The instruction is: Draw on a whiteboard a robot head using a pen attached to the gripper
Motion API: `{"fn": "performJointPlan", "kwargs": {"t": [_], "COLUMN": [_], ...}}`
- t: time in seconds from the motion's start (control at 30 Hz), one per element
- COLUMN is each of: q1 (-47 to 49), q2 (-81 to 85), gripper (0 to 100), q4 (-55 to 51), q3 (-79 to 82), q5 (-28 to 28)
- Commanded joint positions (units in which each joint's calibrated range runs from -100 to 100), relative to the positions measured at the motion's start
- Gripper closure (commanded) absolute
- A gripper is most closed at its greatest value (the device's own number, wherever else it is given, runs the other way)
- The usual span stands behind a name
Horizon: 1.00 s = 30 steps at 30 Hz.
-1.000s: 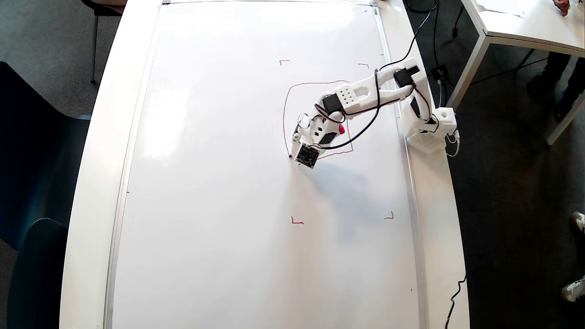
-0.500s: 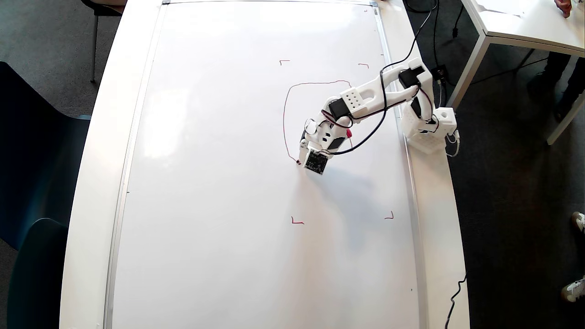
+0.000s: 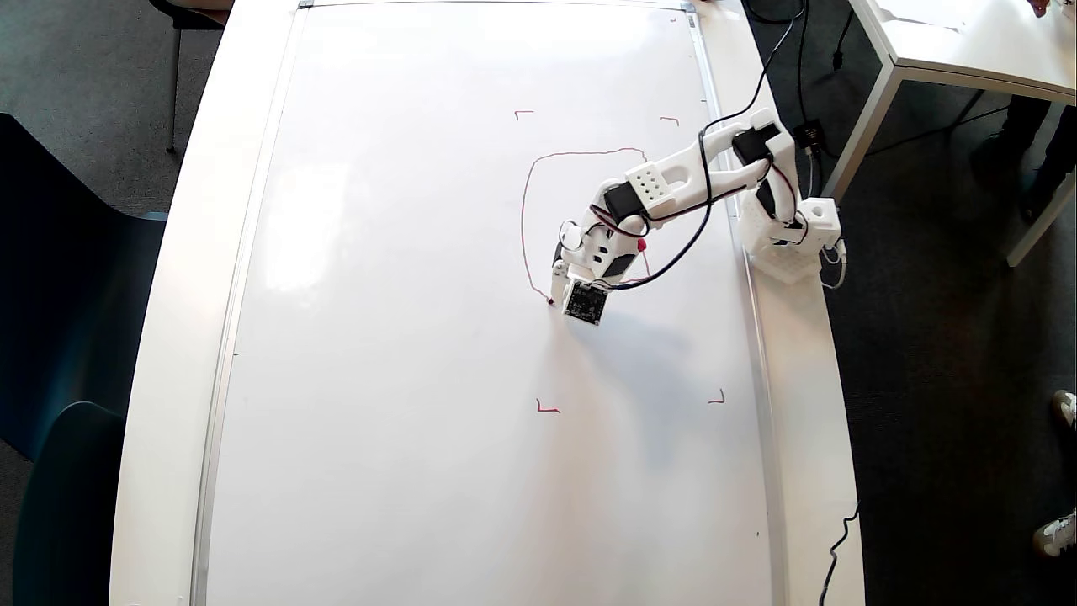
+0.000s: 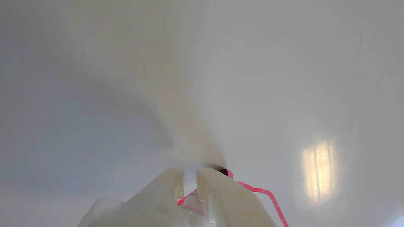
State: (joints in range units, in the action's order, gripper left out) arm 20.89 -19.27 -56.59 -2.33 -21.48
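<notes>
The whiteboard [image 3: 404,337] lies flat and fills most of the overhead view. Of the robot head [image 3: 523,219] only a thin red curve shows: a top edge, parts of the right side and bottom edge, and a left side running down to the pen tip. My white gripper [image 3: 560,279] points down at the board, its jaws nearly together, shut on the pen [image 3: 642,245], whose red end sticks out beside the wrist. The tip touches the board at the curve's lower end. In the wrist view my gripper [image 4: 189,176] shows at the bottom, the pen tip [image 4: 224,171] just right of it, with the red line [image 4: 268,192] trailing right.
Four small red corner marks [image 3: 547,409] frame the drawing area. The arm's base [image 3: 787,240] stands on the table's right edge beside the board, with black cables. Another white table [image 3: 968,42] is at top right. A dark chair [image 3: 59,337] is at left.
</notes>
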Motion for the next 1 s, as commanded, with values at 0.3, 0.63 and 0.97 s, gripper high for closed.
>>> {"fn": "performJointPlan", "kwargs": {"t": [0.3, 0.63, 0.97], "q1": [-7.00, -7.30, -8.26], "q2": [13.78, 17.64, 16.88], "gripper": [99, 99, 99], "q4": [-0.41, -0.41, -0.06], "q3": [9.46, 17.63, 18.35], "q5": [4.00, 4.05, 3.95]}}
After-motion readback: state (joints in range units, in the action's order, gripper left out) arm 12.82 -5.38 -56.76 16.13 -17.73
